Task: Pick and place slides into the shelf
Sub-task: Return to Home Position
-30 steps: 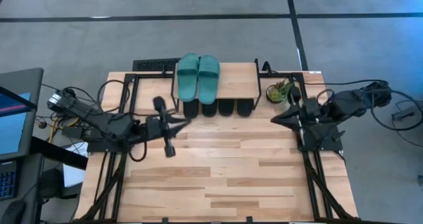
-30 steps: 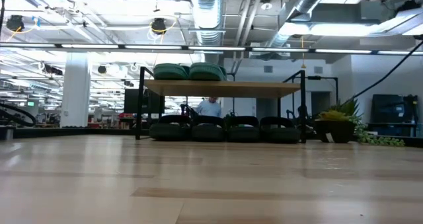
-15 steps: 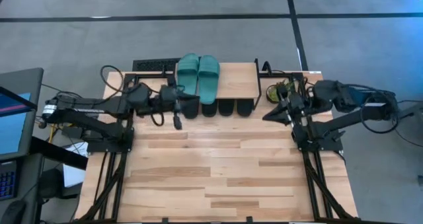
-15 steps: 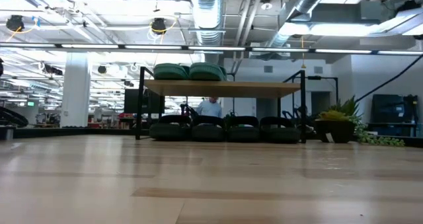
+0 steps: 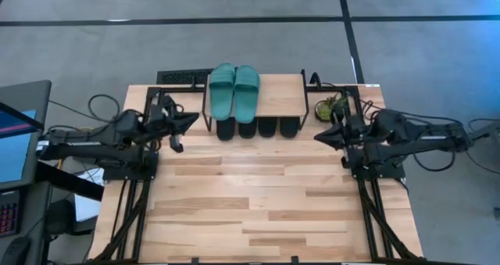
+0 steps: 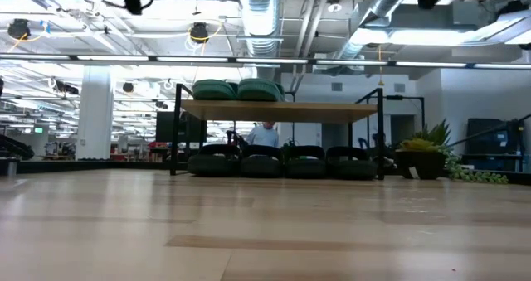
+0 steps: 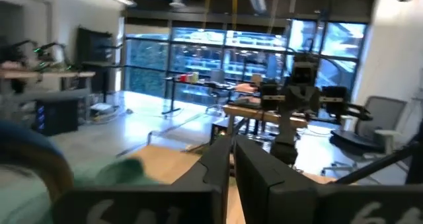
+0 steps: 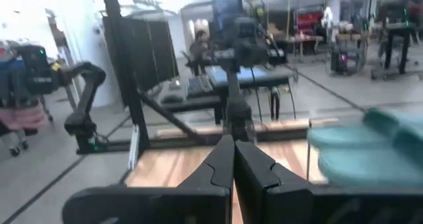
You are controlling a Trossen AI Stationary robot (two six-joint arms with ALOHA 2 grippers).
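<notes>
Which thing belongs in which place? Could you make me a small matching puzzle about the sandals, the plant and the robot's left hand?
Things:
1. teal slides
2. black slides
3. potted plant
4. left hand

Places:
A. under the shelf's board
B. on the table, by the shelf end nearest the right hand
C. on top of the shelf
D. above the table off the shelf's other end, shut and empty

Pairs: 1-C, 2-A, 3-B, 4-D
</notes>
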